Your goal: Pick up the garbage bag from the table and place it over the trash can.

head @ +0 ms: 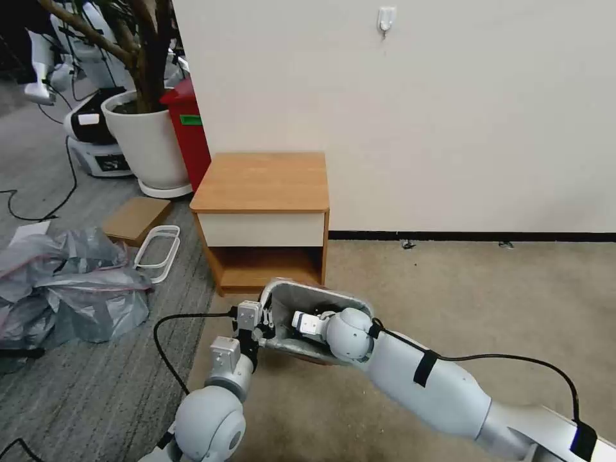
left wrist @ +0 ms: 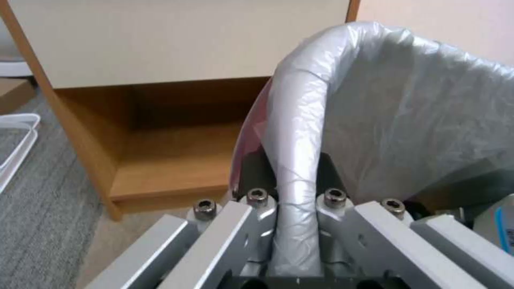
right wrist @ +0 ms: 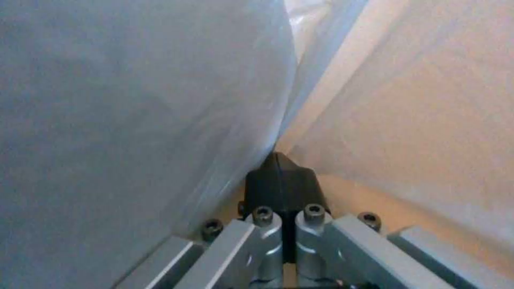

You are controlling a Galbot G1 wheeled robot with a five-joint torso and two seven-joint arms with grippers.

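The trash can stands on the floor in front of the table, tipped a little. The garbage bag lines it as grey crinkly film, with a pink band hanging outside the rim. My left gripper is shut on the bag-covered rim at the can's left side, one black finger on each face. My right gripper reaches down inside the can, its fingers pressed together, the tip against a crease of the bag.
A heap of grey bags lies on the floor at the left, with white frames, a cardboard piece, a potted plant and a tall red bin behind. A wall backs the table; open carpet lies to the right.
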